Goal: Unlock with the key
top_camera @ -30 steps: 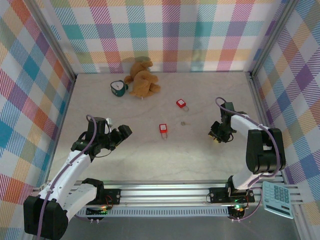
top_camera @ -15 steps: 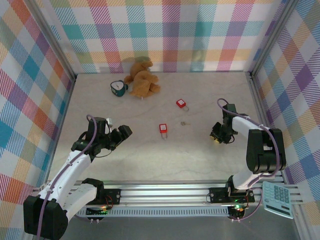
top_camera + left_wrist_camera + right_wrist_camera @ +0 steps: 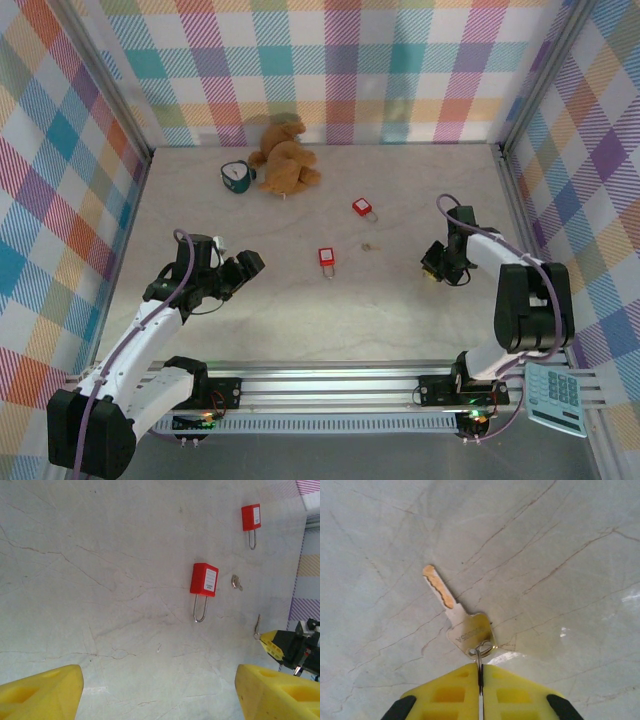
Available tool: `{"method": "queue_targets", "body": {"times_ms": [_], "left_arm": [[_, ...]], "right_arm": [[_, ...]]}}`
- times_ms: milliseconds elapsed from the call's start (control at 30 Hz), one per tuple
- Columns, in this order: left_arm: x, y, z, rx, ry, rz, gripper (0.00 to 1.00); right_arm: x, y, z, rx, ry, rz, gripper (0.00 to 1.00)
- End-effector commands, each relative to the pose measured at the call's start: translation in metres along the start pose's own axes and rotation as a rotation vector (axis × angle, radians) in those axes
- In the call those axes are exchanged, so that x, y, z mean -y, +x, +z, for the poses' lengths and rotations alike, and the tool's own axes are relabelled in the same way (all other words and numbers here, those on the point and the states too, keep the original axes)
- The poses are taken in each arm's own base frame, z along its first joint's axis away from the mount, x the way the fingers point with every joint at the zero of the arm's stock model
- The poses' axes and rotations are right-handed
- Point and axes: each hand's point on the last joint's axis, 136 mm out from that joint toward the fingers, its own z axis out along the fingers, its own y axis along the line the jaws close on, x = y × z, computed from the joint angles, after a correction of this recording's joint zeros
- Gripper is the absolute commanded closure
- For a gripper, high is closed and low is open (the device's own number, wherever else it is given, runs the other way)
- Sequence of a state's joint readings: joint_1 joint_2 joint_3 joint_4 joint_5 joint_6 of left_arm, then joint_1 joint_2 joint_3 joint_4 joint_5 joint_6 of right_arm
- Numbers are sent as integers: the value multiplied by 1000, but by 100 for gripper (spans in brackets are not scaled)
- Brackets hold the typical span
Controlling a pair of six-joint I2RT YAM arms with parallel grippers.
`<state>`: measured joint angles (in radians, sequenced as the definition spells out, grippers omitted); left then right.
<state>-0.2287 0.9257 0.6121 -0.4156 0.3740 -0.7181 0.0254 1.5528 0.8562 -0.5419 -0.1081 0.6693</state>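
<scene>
From above, the left gripper (image 3: 243, 267) hovers at 9 o'clock from the table's middle. Its jaws are spread wide, with nothing between them. Toward 11 o'clock, near the back wall, a small green-and-white object (image 3: 236, 176) sits just beside a brown teddy bear (image 3: 285, 160). One red padlock (image 3: 327, 256) lies at the centre of the table (image 3: 250, 330). A second red padlock (image 3: 363, 207) lies at 1 o'clock from the first. A tiny metal bit (image 3: 369, 245), perhaps another key, lies at 3 o'clock from it. Further out at 3 o'clock, the right gripper (image 3: 480, 675) is closing on the ring (image 3: 480, 651) of the key (image 3: 452, 612). In the wrist view the key's blade points to 11 o'clock, over the marbled top. A calculator (image 3: 556, 398) rests at 5 o'clock, off the table's corner.
</scene>
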Motion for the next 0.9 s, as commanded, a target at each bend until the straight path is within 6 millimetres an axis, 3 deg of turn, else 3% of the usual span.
{"method": "queue_targets", "body": {"times_ms": [0, 267, 600, 867], "left_arm": [[10, 0, -1, -7, 25, 4, 21], [18, -5, -3, 26, 26, 44, 22], [57, -1, -6, 106, 100, 232, 22], [83, -2, -10, 210, 128, 396, 21]], "right_arm": [[3, -2, -11, 24, 9, -14, 92], [-12, -8, -37, 64, -36, -58, 94], [-34, -6, -74, 104, -82, -140, 95], [-66, 5, -96, 124, -106, -265, 95]]}}
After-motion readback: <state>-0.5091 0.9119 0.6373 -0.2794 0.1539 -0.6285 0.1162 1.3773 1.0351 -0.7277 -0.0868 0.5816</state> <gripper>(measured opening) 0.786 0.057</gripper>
